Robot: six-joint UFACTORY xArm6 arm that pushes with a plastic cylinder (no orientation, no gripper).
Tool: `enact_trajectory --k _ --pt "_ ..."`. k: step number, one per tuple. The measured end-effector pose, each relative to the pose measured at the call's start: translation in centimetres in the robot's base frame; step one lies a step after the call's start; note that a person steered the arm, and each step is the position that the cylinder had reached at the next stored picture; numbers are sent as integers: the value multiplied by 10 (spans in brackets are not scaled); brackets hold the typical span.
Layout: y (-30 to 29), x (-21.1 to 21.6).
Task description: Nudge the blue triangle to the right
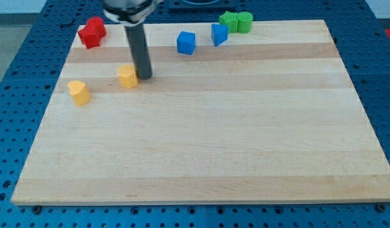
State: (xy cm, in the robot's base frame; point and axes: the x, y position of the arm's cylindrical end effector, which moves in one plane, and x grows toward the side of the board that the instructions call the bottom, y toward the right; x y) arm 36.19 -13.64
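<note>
The blue triangle [219, 34] stands near the board's top edge, right of centre, with a pair of green blocks [236, 21] just beside it at the view's upper right and a blue cube [186, 42] a short way off on its left. My tip [144, 77] rests on the wooden board [207, 139] well apart from the triangle, toward the view's left and lower down, touching or nearly touching the right side of a yellow block [127, 76]. The rod carries no fingers, so nothing is pinched or spread. The deciding relation: the triangle lies up and to the right of my tip, with the blue cube between them, so a rightward nudge likely requires reaching the triangle's left face through the narrow gap beside the cube. A second yellow block [78, 92] and red blocks [92, 32] lie farther left, clear of that route.
</note>
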Motion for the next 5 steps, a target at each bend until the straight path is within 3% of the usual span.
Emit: enact_trajectory --k 3,5 --pt "-86 0" --pt "-87 -12"
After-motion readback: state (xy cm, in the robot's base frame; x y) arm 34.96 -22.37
